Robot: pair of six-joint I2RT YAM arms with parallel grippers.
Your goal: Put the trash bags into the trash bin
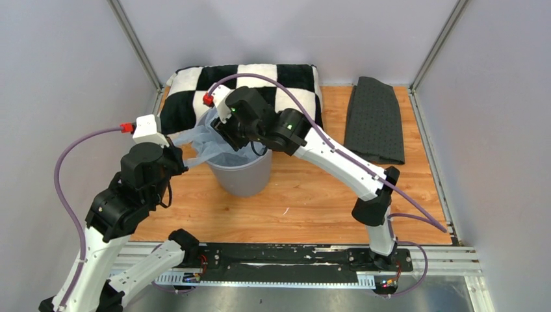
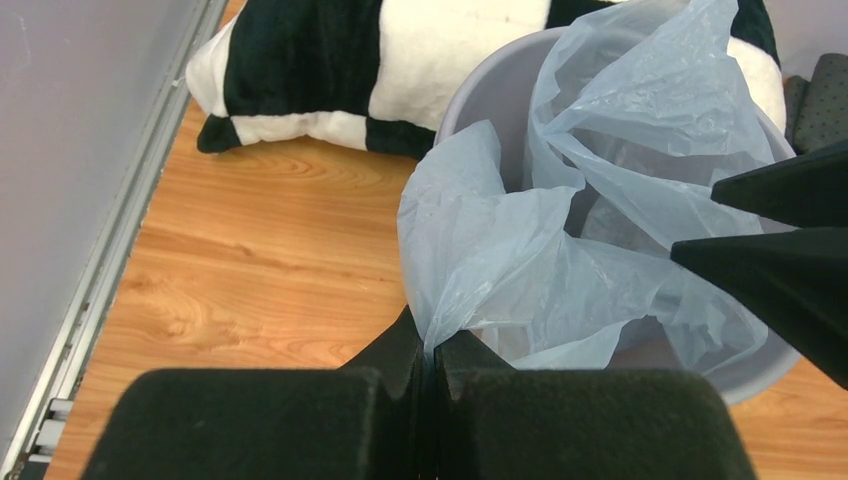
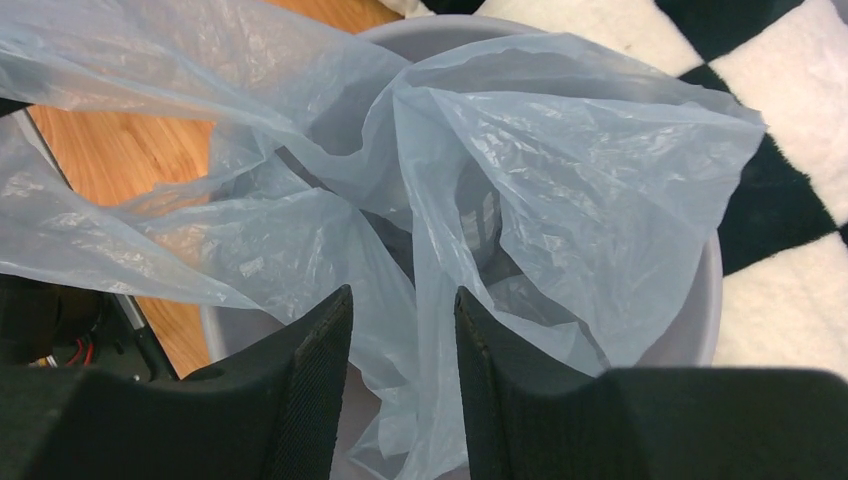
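The trash bag (image 1: 206,140) is a thin pale blue film, draped over and partly inside the grey trash bin (image 1: 245,177) in the middle of the wooden floor. My left gripper (image 2: 432,335) is shut on a bunched corner of the trash bag (image 2: 560,230), just outside the near-left of the bin's rim (image 2: 490,90). My right gripper (image 3: 402,292) hangs over the bin's mouth with its fingers apart. A loose fold of the trash bag (image 3: 520,180) hangs between them, unpinched. The bin's rim (image 3: 700,300) shows behind the film.
A black-and-white checkered pillow (image 1: 247,81) lies right behind the bin, touching it. A dark grey textured mat (image 1: 373,120) lies at the back right. Grey walls close the left, right and back. A metal rail (image 2: 110,270) runs along the left floor edge.
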